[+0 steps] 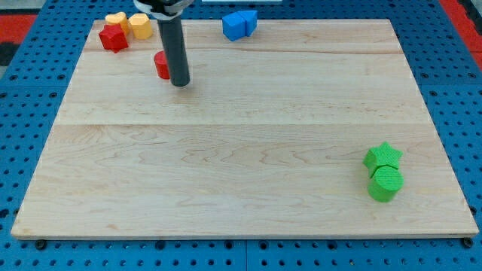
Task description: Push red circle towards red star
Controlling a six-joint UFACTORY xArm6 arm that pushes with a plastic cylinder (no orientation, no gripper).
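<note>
The red circle (pixel 160 65) lies on the wooden board near the view's top left, partly hidden behind my rod. My tip (pixel 180 83) rests on the board just to the right of and slightly below the red circle, touching or almost touching it. The red star (pixel 113 38) sits at the board's top left corner, up and to the left of the red circle, with a gap between them.
A yellow heart (pixel 116 19) and a yellow hexagon (pixel 139 25) sit beside the red star. Two blue blocks (pixel 239 24) stand at the top middle. A green star (pixel 382 156) and a green cylinder (pixel 385 184) sit at the lower right.
</note>
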